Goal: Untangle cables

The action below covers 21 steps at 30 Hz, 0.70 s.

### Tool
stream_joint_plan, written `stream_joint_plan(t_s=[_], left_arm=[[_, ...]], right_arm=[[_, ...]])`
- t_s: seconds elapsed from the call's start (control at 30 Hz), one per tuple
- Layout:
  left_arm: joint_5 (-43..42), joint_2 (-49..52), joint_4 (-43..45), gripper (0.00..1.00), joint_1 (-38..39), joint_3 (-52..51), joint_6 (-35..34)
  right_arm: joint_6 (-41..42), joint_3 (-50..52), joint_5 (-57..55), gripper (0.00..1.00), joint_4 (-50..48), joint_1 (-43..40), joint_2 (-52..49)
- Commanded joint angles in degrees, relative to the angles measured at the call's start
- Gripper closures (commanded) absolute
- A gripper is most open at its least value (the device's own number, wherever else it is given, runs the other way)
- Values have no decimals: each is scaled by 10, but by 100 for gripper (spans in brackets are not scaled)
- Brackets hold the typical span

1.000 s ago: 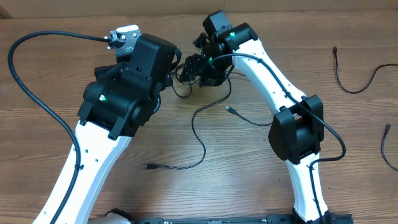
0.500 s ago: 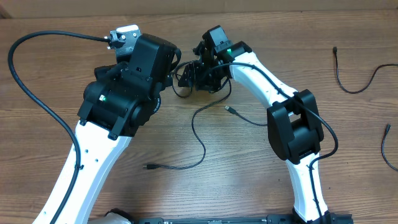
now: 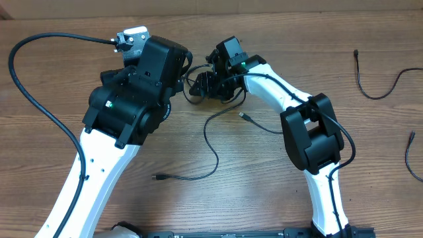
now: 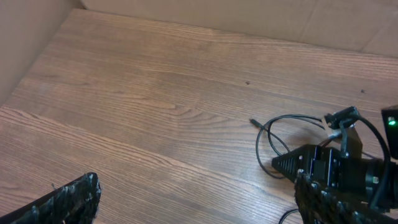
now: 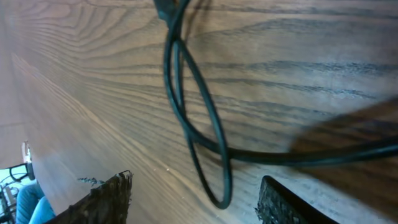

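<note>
Left gripper (image 4: 198, 198): jaws spread wide, nothing between them, above the brown wood-grain tabletop (image 4: 155, 106). Right gripper (image 5: 196, 199): jaws spread, straddling a loop of the thin black cables (image 5: 208, 118), unpinched. Cables lie tangled on the tabletop between both arms.

Overhead, the light is bright and even, the desk (image 3: 264, 192) grain is crisp, and only soft, faint shadows lie beneath the arms (image 3: 119, 106). The left wrist view is a touch hazier; the fingers (image 4: 68, 202) of the left hand (image 4: 196, 186) sit dark and fuzzy at the bottom edge. The right wrist view is very close: the cable (image 5: 205, 118) looks fairly sharp, a blurred dark band smears the right side, and the right hand (image 5: 196, 180) is near-black.
</note>
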State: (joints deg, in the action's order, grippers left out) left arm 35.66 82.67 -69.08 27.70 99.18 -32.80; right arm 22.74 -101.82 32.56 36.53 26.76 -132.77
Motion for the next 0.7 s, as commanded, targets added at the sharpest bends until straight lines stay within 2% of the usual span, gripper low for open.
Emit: stream_joint_plan(t_s=[0.0, 0.17, 0.5, 0.67], left_arm=[[7, 5, 0, 0, -3, 11, 7], [7, 5, 0, 0, -3, 11, 7], [7, 5, 0, 1, -3, 11, 7], [7, 5, 0, 1, -3, 11, 7]], right_arm=[[2, 19, -5, 39, -17, 3, -3], [2, 30, -5, 52, -32, 3, -3], [2, 30, -3, 95, -47, 9, -3], [2, 23, -7, 96, -15, 8, -2]])
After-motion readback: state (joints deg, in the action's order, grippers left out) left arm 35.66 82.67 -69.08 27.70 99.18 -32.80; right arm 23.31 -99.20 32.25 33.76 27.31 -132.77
